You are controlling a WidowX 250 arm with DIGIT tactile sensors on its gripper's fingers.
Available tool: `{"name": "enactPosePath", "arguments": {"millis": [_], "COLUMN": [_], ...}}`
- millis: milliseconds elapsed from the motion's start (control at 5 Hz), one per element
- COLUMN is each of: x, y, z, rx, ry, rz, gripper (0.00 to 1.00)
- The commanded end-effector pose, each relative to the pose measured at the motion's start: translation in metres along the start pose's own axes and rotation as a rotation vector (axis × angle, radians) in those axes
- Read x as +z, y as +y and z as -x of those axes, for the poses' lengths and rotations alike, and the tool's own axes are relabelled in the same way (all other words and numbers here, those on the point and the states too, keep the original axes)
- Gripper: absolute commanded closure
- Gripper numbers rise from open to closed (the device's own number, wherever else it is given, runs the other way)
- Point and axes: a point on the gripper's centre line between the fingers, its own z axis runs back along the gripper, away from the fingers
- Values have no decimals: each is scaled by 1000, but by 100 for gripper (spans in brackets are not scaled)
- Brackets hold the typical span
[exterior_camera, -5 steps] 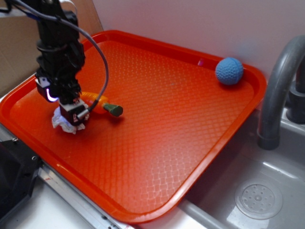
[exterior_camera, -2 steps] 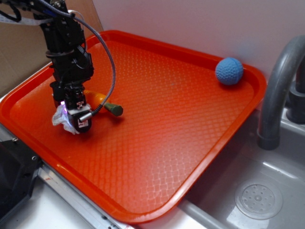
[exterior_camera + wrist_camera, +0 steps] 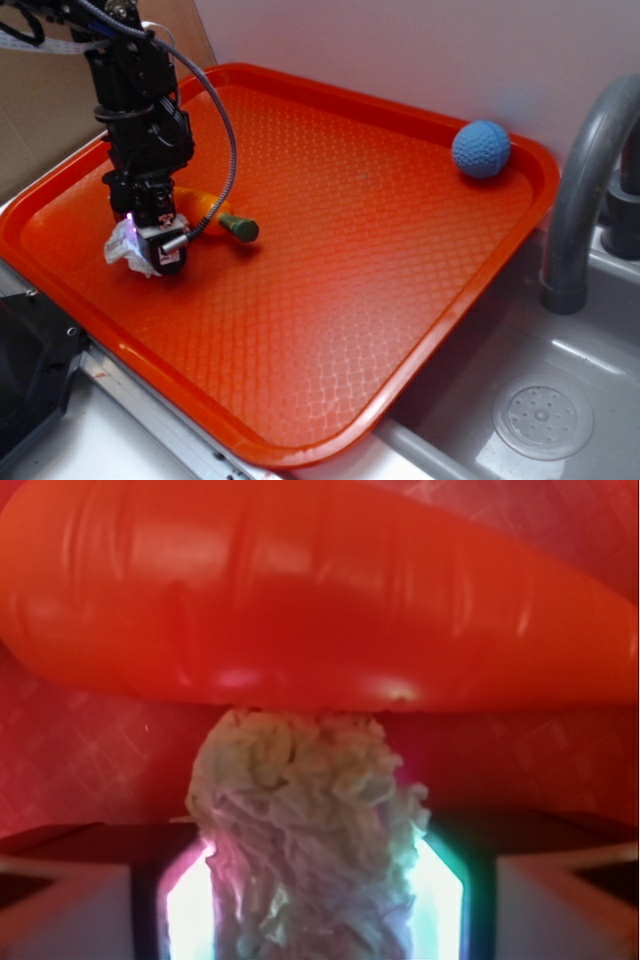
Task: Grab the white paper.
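The white paper point(image 3: 300, 830) is seen nearest the wrist camera as a crumpled, wrinkled wad, squeezed into a tall narrow column (tinted pink and green at its edges by the glowing pads). The gripper point(image 3: 150, 250) is pinched onto it from both sides. In the exterior view the white paper point(image 3: 122, 245) is found at the near-left part of the orange tray point(image 3: 380, 260), whose surface is moulded in a fine diamond texture. Just beyond the wad lies a grooved, glossy toy carrot point(image 3: 300, 590) with a dark green stub end. At the far right corner a dimpled blue ball point(image 3: 481, 149) rests against the tray rim.
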Motion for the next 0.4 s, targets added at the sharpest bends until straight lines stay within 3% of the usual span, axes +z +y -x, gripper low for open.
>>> {"name": "enactPosePath", "arguments": {"millis": [0, 200], "x": [54, 102], "y": [-19, -29], "z": [7, 15], "rx": [-69, 13], "ry": [-129, -172], "rz": [-105, -175], "gripper": [100, 100]}}
